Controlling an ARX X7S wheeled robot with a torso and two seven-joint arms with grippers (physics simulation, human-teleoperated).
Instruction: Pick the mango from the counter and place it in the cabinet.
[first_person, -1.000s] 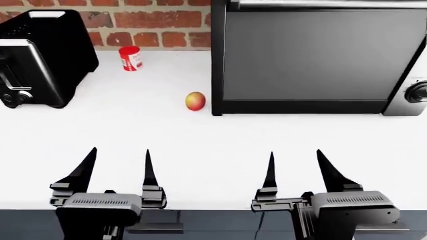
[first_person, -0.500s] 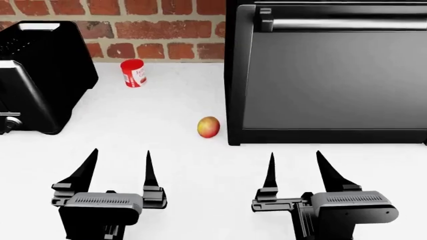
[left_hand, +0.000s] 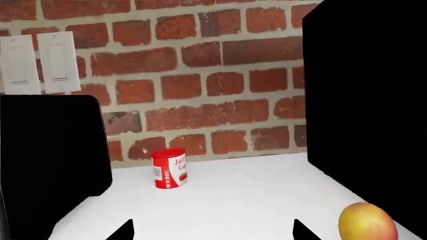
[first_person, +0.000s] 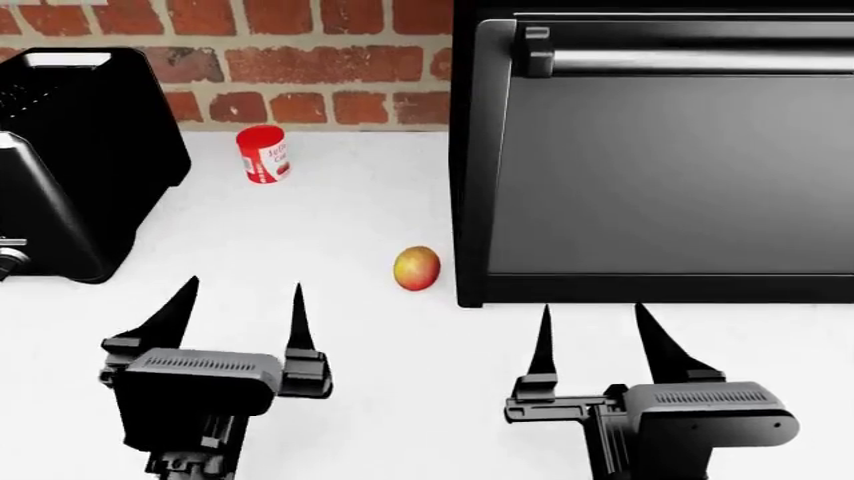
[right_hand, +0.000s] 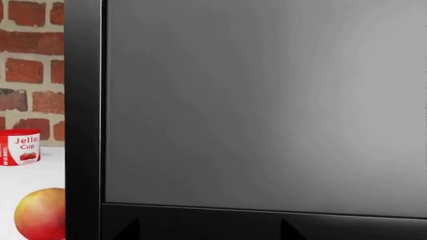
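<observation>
A white counter (first_person: 400, 400) runs beneath a red brick wall (first_person: 307, 60), which bounds the far side of the scene. The mango (first_person: 418, 268), yellow shading to red-orange, rests on the counter near its middle, just left of the lower left corner of a large black appliance (first_person: 654, 160) with a dark glass door; whether fruit and appliance touch cannot be told. Farther off and to the left stands a red-and-white can (first_person: 264, 153), close to the wall, well apart from the mango. At the far left sits a second black appliance (first_person: 80, 150).

Nearer than the mango, the left gripper (first_person: 240, 320) hangs over the counter with its jaws spread and nothing between them; the mango lies beyond it and to its right. The right gripper (first_person: 594, 335) is likewise spread and empty, facing the appliance door, with the mango beyond it and to its left.

Progress, as judged: nothing of the task is done. The mango is not yet grasped, and no cabinet is visible in any view. Reaching, grasping, lifting, carrying and placing all remain.
</observation>
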